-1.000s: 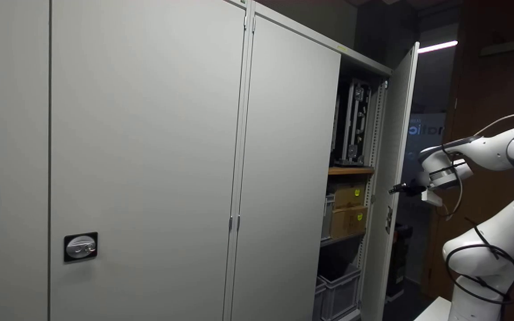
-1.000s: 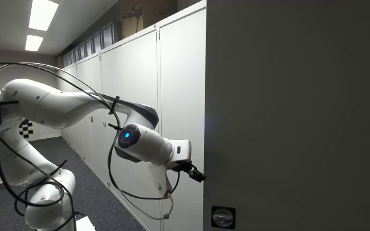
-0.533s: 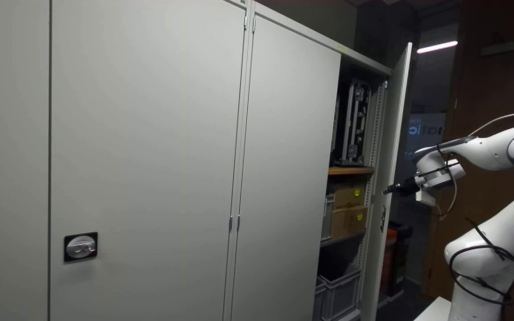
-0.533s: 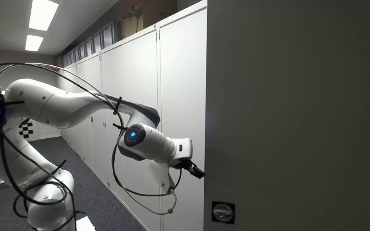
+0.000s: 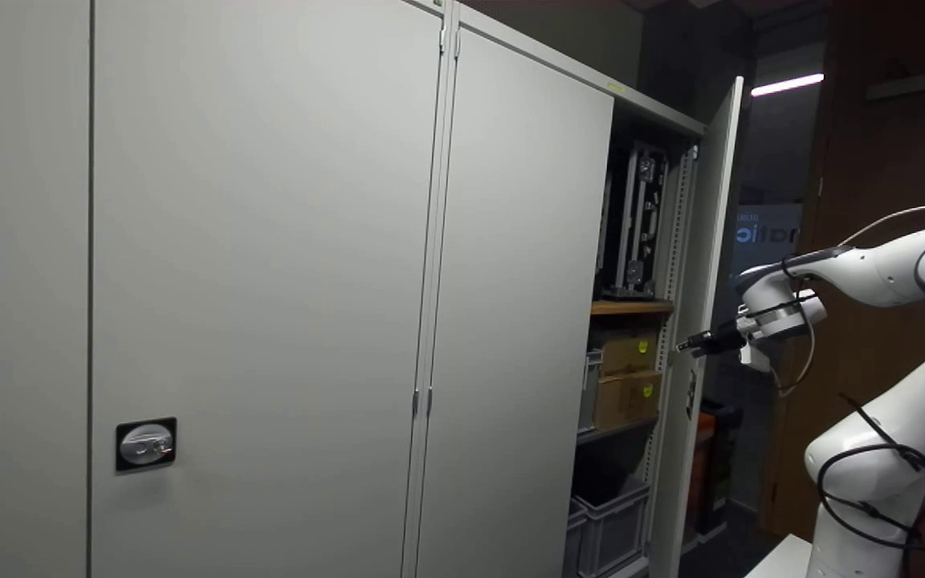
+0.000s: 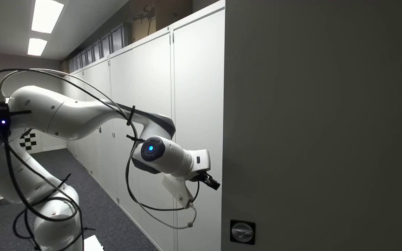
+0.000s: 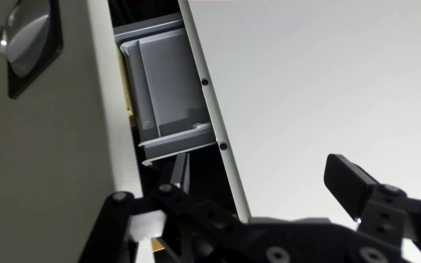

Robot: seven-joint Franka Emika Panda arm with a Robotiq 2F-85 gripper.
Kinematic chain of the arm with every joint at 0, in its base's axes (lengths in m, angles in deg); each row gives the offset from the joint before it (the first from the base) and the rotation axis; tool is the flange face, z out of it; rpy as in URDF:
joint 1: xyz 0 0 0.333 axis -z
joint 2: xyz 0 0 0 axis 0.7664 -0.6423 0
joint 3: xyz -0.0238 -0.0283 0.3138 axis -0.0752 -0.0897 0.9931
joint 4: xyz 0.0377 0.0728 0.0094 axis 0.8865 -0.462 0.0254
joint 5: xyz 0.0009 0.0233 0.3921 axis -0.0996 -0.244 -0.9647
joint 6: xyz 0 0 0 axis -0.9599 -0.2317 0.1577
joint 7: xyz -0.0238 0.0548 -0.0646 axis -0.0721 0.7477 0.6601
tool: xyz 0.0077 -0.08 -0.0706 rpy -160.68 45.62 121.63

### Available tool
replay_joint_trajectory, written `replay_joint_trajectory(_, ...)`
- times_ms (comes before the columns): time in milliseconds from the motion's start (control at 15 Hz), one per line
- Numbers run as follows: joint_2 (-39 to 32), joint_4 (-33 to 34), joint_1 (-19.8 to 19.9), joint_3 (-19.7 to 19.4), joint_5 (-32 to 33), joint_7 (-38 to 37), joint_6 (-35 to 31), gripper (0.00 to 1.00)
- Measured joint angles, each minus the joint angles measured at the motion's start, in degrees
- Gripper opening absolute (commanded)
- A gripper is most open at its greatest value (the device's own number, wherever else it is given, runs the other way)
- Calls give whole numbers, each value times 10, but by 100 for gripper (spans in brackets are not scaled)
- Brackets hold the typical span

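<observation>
Standing open, the cabinet door (image 7: 57, 146) sits just outside the empty, widely parted jaws.

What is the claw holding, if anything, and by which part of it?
Nothing is held: the claw is open, its fingers spread wide with nothing gripped between them. Whether one touches the open cabinet door cannot be told.
</observation>
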Motion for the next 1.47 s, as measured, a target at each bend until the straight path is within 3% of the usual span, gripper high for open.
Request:
replay_joint_trajectory(333,2,5,-7,-10,-1,12,26,100)
replay_joint_trajectory(467,13,-9,8,3,32,13,28,100)
replay_joint_trajectory(667,63,-58,58,38,124,-3,28,100)
replay_joint_trajectory(933,164,-126,144,88,270,-99,9,100)
replay_joint_trajectory(1200,208,-127,244,145,300,-145,11,100)
replay_joint_trajectory(1467,203,-115,255,107,420,-267,-7,100)
